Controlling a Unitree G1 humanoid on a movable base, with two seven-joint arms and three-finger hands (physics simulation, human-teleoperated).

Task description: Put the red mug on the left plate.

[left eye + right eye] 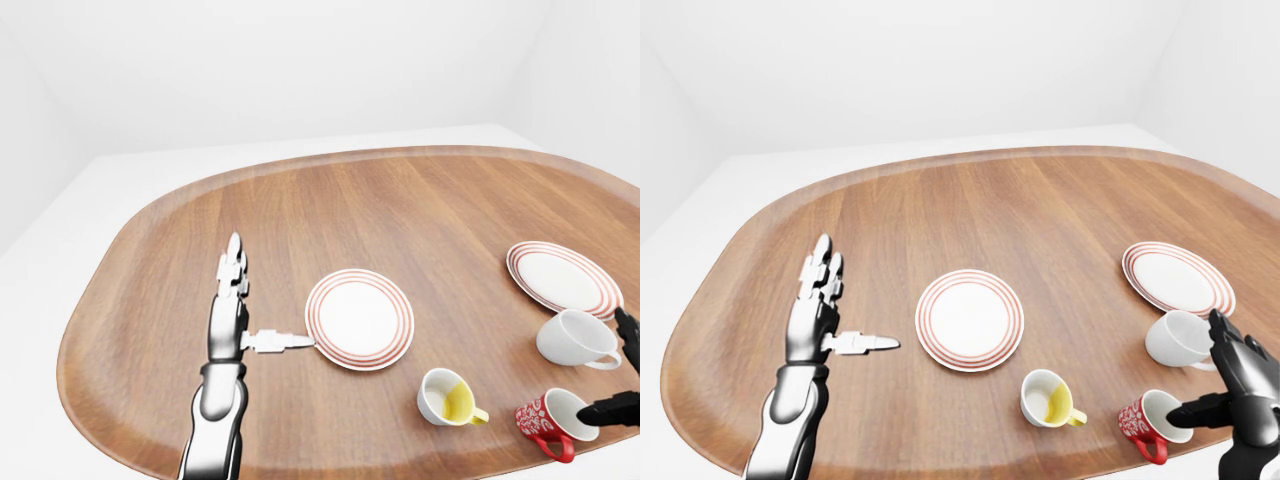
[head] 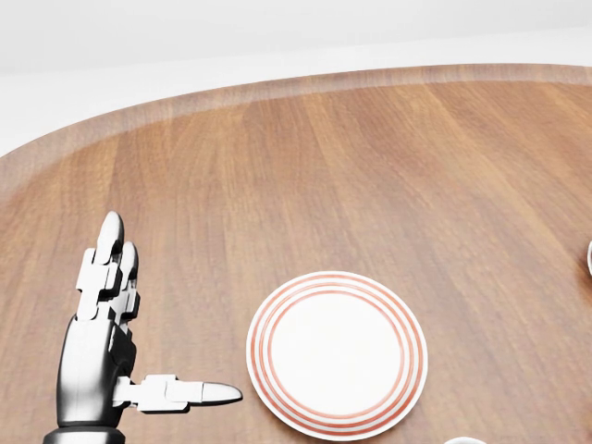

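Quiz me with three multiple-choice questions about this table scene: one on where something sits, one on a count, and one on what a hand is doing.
1. In the right-eye view, where is the red mug?
A. on the left plate
B. at bottom right, by the right hand
C. at top left

2. How many mugs are on the table?
A. two
B. three
C. five

3. How is the left hand?
A. open, holding nothing
B. closed on a plate
C. gripping a mug

Answers: 1 B, it lies beside the dark hand; 2 B, red, yellow mug and white mug; 3 A, its fingers are spread over bare wood.
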